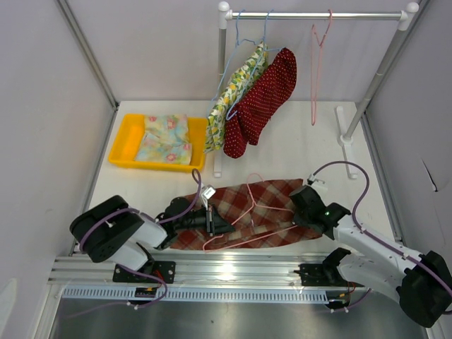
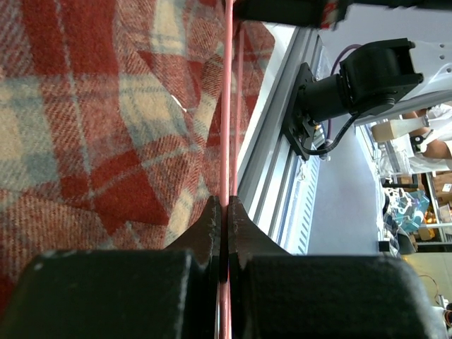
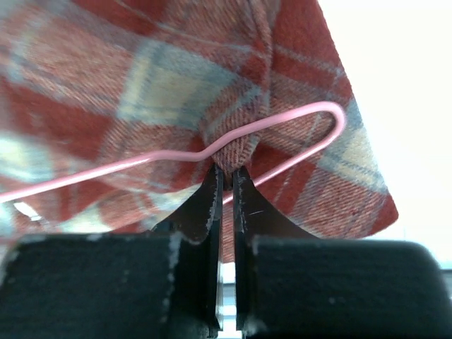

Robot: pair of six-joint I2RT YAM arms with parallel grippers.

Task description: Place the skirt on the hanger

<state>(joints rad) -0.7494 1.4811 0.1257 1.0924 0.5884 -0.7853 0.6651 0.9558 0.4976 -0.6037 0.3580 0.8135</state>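
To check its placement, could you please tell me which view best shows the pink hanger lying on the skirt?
The top external view: nearly the whole pink hanger lies on the plaid skirt. The left wrist shows only a straight stretch of its wire; the right wrist shows one bent end.

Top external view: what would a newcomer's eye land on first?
The red plaid skirt spread at the near edge of the table between both arms, a pink hanger lying on it. The left fingers are shut on the hanger's wire, and the right fingers pinch a skirt fold at its bend. Behind, two garments hang from the rail.
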